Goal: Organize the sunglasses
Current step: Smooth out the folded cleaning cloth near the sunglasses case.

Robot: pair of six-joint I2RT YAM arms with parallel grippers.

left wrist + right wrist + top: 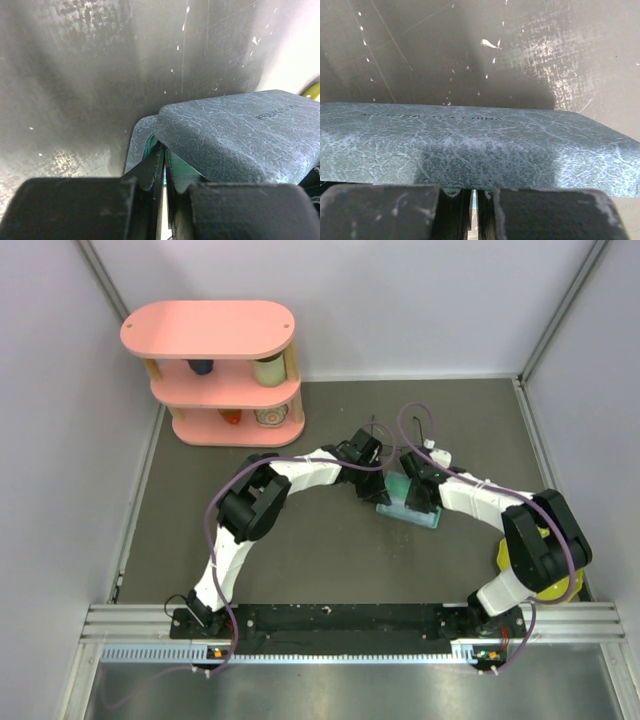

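Grey counter (pixel 330 560) carries a grey-blue case (pixel 235 135), lid ajar. Its end faces the left tool (pixel 162 165); its long side lies across the right tool (pixel 472 192). Both tools appear pinched together on the green-lined lip. No sunglasses visible; presumably inside, directly ahead of both tools.
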